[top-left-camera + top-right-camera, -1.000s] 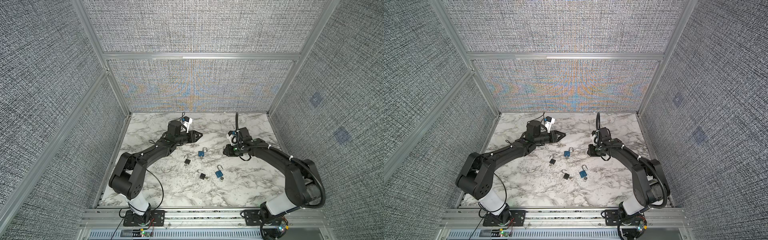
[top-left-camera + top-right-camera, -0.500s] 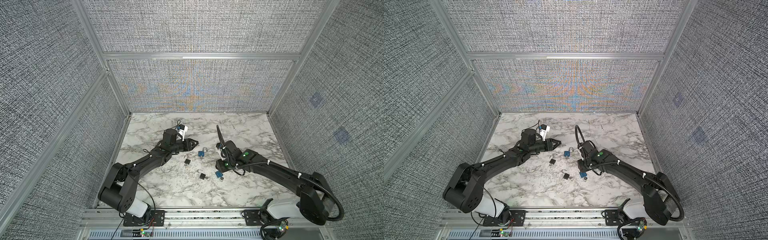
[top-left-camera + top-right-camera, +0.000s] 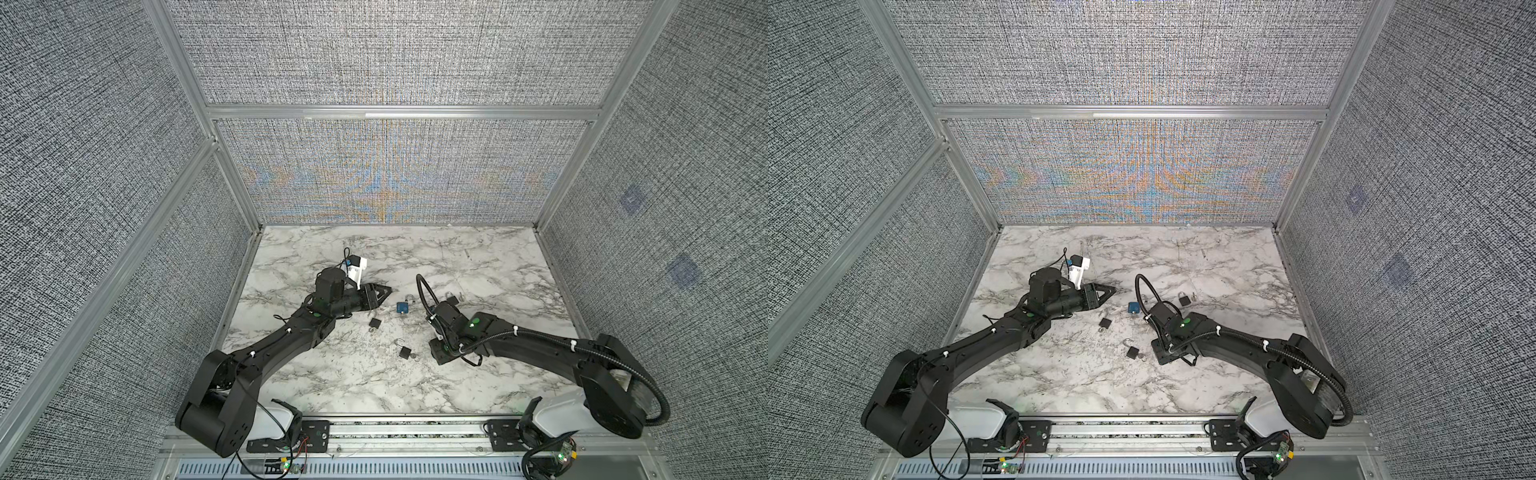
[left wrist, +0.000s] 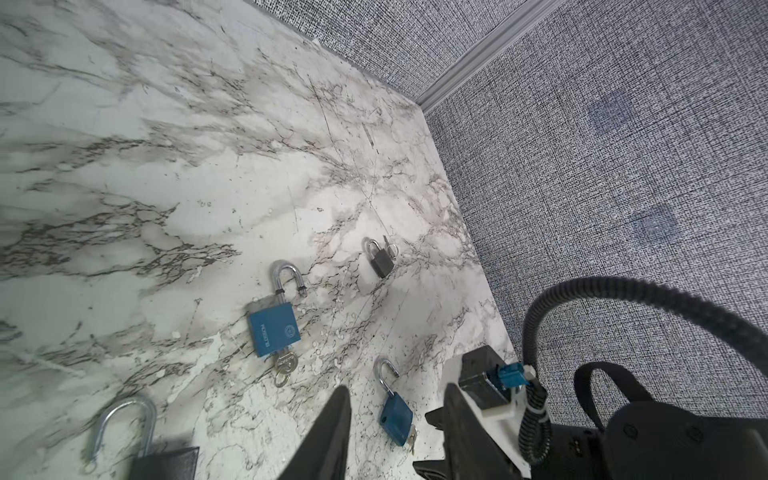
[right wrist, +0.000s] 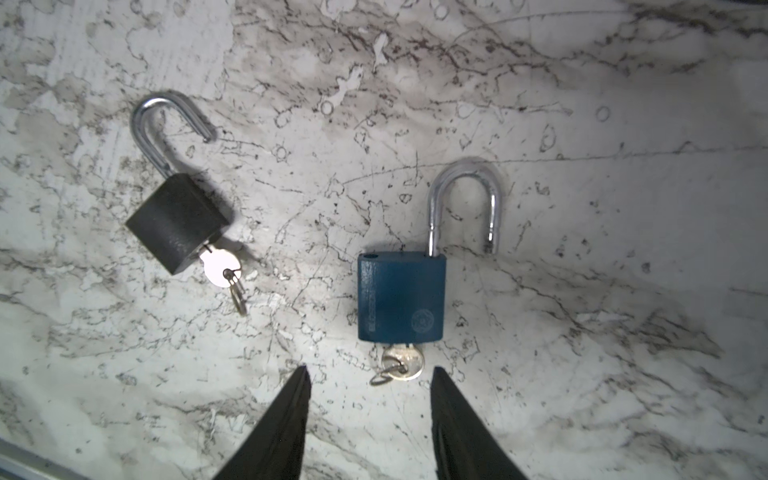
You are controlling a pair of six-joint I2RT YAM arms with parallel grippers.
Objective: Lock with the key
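Observation:
Two blue padlocks lie on the marble with shackles open and keys in them. One blue padlock [image 5: 401, 297] with its key [image 5: 403, 361] lies just beyond my right gripper [image 5: 370, 374], which is open and empty; in both top views this gripper [image 3: 439, 356] points down and hides it. The other blue padlock [image 3: 402, 307] [image 4: 274, 328] lies ahead of my left gripper [image 3: 388, 289] [image 4: 397, 395], open and holding nothing. In the left wrist view, the front blue padlock [image 4: 397, 419] shows between the left fingers, farther off.
A black padlock [image 5: 178, 222] with a key lies beside the front blue one. Another black padlock [image 3: 375, 323] sits mid-table, and a third black padlock [image 3: 452, 297] [image 4: 380, 262] lies behind the right arm. Fabric walls enclose the marble top [image 3: 478, 257].
My right arm swung forward and down over the front blue padlock and its jaws widened. The left arm came a little toward the front.

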